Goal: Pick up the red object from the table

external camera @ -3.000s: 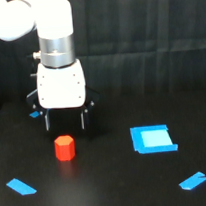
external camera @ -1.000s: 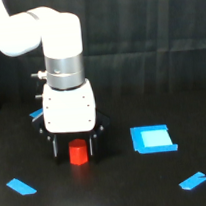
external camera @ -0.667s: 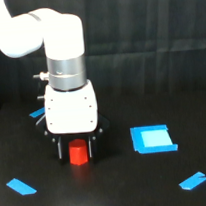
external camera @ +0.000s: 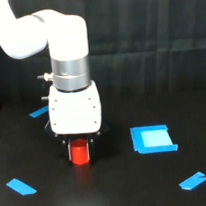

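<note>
Right now you have the gripper point(external camera: 79, 146) low over the table point(external camera: 123, 189), with the red object point(external camera: 80, 153) sitting directly beneath the white wrist housing, between the dark fingers; whether they are pressed onto it or only flank it cannot be told. Off to the exterior view's right lies 1 blue square patch point(external camera: 152, 138), well apart from the block. You can also see 3 blue tape strips: near left point(external camera: 21, 186), near right point(external camera: 193, 181), and far left point(external camera: 39, 112) behind the arm.
</note>
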